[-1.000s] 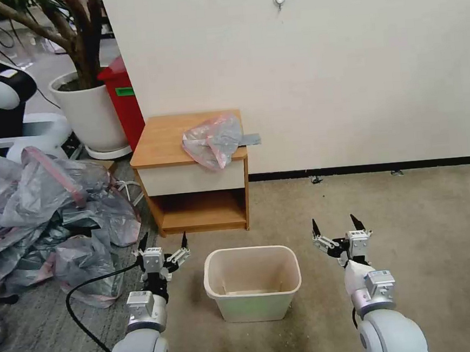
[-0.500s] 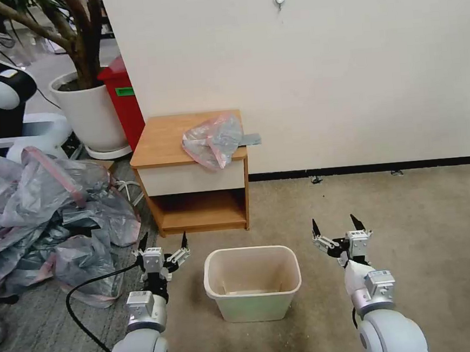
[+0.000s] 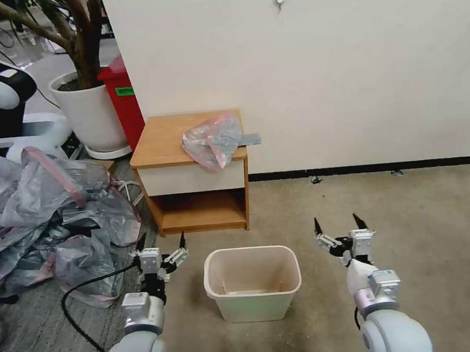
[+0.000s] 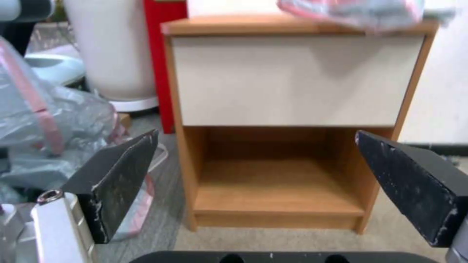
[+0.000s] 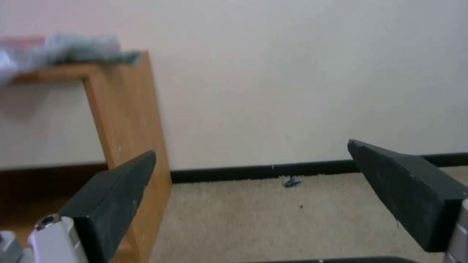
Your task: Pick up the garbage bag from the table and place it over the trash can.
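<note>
Beige carpet before a white wall. Worktop [image 3: 162, 144] stands against the wall; bag [image 3: 213, 140] lies crumpled at its front right corner, drooping over the front edge. Bin [image 3: 252, 283] sits on the floor in front of the worktop. Left gripper [image 3: 161, 246] and right gripper [image 3: 337, 227] flank the bin, jaws apart, holding nothing.

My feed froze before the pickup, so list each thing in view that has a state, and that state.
Garbage bag: crumpled, lying on the table top, hanging slightly over the front edge, not held.
Table: upright, drawer shut, lower shelf bare.
Trash can: upright on the floor, no bag over it.
Left pincer: open, holding nothing, left of the trash can.
Right pincer: open, holding nothing, right of the trash can.
</note>
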Motion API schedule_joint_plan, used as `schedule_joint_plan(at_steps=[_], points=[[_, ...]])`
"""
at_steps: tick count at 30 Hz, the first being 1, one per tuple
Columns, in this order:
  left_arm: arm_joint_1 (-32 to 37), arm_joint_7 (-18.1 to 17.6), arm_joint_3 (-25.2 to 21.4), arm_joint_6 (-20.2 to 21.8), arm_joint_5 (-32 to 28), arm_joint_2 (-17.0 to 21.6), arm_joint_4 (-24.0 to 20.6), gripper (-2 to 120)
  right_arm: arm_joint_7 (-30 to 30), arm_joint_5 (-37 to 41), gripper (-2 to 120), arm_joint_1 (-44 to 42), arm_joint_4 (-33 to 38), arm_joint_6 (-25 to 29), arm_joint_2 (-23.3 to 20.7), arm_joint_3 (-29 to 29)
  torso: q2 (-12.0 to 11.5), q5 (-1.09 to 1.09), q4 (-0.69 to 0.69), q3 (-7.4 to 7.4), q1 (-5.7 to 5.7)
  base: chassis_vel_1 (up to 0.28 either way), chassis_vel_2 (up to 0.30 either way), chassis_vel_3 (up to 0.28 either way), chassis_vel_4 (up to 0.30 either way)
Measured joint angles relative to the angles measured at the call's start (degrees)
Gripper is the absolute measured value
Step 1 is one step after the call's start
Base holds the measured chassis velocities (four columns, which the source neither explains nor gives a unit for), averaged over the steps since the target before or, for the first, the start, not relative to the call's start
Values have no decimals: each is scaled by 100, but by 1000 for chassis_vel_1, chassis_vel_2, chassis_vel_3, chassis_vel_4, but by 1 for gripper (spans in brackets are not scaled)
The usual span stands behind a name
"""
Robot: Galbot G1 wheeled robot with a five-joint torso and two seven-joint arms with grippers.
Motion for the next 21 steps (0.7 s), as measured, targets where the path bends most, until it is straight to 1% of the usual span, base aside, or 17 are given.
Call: schedule_joint_plan(at_steps=[1,5,6,7,8,9,11,12,14,21], points=[[0,0,0,0,0,0,0,100,0,0,100,0,0,0,0,0,0,0,0,0,0,0,0,0,0],[530,16,-230,399,-494,-83,-855,100,98,452,100,-313,813,-470,65,191,0,0,0,0,0,0,0,0,0],[530,16,-230,399,-494,-83,-855,100,98,452,100,-313,813,-470,65,191,0,0,0,0,0,0,0,0,0],[630,61,-273,418,-602,-82,-1006,100,127,580,100,-402,1045,-607,82,246,0,2,2,0,0,0,0,0,0],[678,100,-292,418,-657,-73,-1061,100,146,687,100,-474,1237,-716,97,289,0,2,1,0,0,0,0,0,0],[696,138,-301,404,-678,-58,-1069,100,163,836,100,-562,1440,-812,111,338,0,-3,0,0,0,0,0,0,0],[699,179,-306,372,-684,-37,-1066,100,159,946,100,-605,1508,-822,115,342,0,-4,-1,-1,0,0,0,0,0],[699,221,-313,333,-684,-12,-1041,100,150,1014,100,-623,1514,-810,115,340,0,1,-1,-1,0,0,0,0,0],[687,272,-317,278,-673,35,-970,100,131,1047,100,-611,1471,-728,101,327,0,-2,0,0,0,0,0,0,0],[628,285,-325,197,-657,102,-833,100,96,1148,100,-473,1251,-523,52,179,0,0,-1,0,0,0,0,0,0]])
